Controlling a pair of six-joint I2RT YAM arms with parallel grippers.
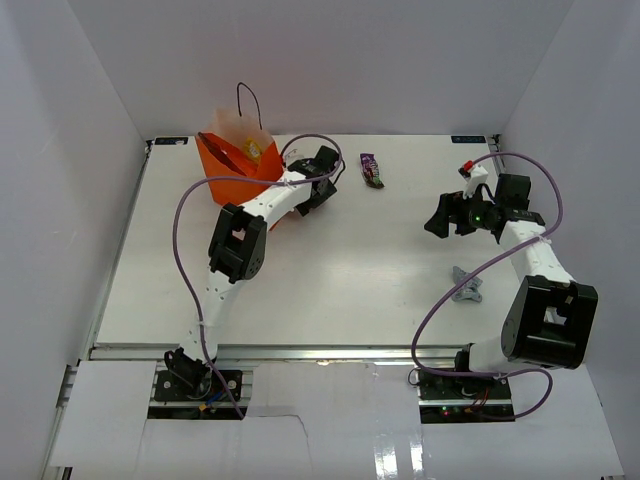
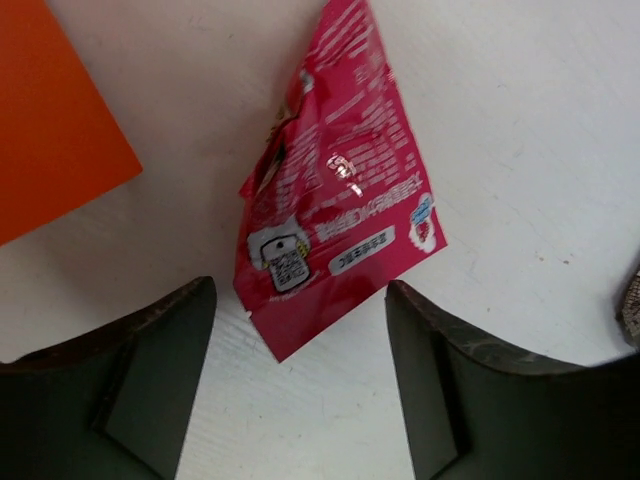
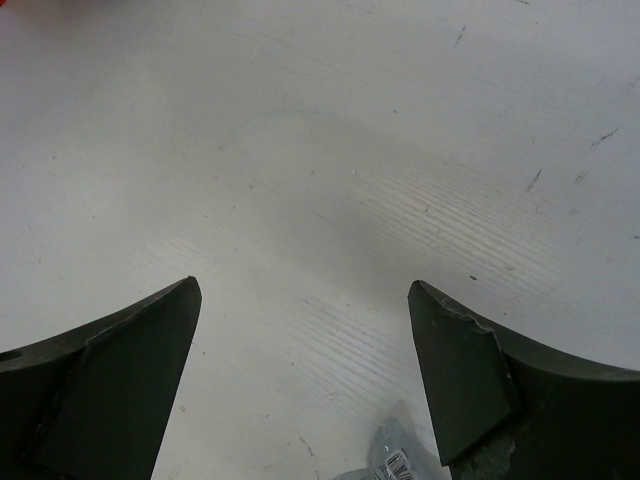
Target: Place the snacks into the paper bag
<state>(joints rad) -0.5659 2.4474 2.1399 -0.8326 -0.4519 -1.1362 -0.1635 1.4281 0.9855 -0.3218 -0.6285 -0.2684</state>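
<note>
The red crisp bag [image 2: 335,190] lies flat on the white table, its lower corner reaching between my left gripper's fingertips. My left gripper [image 2: 300,285] is open just above it, and neither finger touches the packet. The orange paper bag [image 1: 235,155] stands upright at the back left with a yellow sweet [image 1: 252,150] showing inside; one corner of the paper bag [image 2: 50,130] sits left of the crisp bag. In the top view my left gripper [image 1: 320,185] hangs right of the paper bag. My right gripper [image 3: 305,290] is open over bare table, a silver-grey sweet [image 3: 400,460] below it.
A dark purple sweet [image 1: 372,170] lies at the back middle of the table. The silver-grey sweet [image 1: 467,287] rests near the right arm, with my right gripper [image 1: 440,215] above and behind it. White walls close in the table [image 1: 330,290] on three sides.
</note>
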